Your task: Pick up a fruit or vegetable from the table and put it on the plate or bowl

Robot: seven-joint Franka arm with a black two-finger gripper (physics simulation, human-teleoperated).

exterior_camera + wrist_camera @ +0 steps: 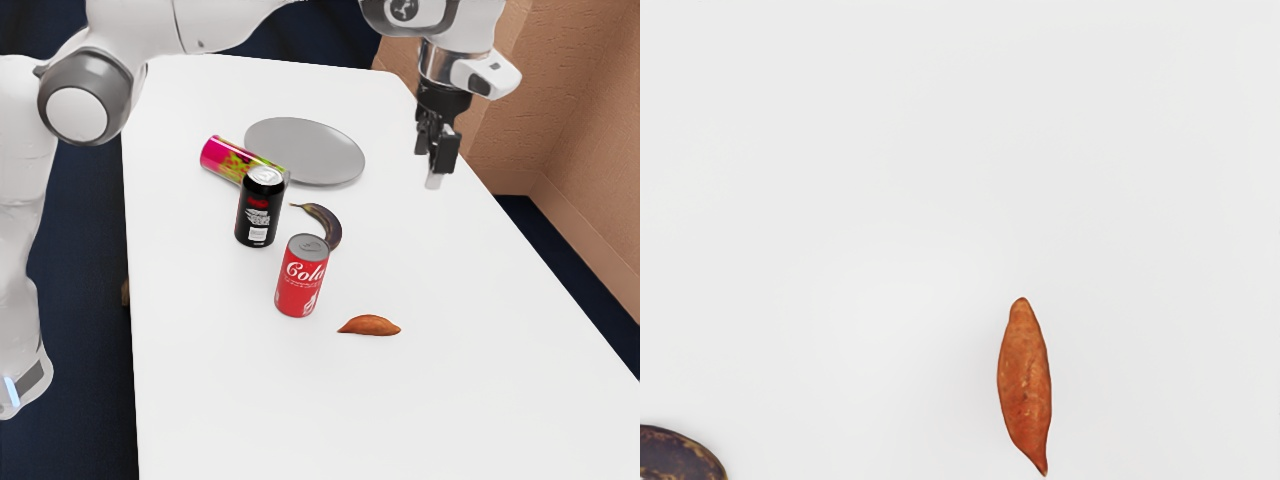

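A white robot arm [210, 25] is reaching in from the upper left of the exterior view, its black pincer [437, 172] hanging in the air at the upper right, above the far right part of a white tabletop [500, 350]. The pincer is pointing straight down and carrying nothing. From this side-on angle it cannot be told how wide it is standing.

An orange sweet potato [369, 325] is lying alone on bare tabletop just below the middle of the frame, well apart from the pincer. A dark, overripe banana [325, 222] is curving across the centre, between a black can [262, 205] standing upright to its left and a red cola can [302, 275] standing upright just below it. The banana's lower end is sitting right at the cola can's top.

A flat grey plate [305, 150] is resting above centre with nothing on it. A pink-and-green can [232, 158] is lying on its side at the plate's left edge, just behind the black can.

In the wrist view the sweet potato [1025, 385] is lying lengthwise on plain white tabletop [940, 150], with a dark, brown-rimmed shape [670, 458] cut off by the frame some way to one side of it, too little of it visible to name.
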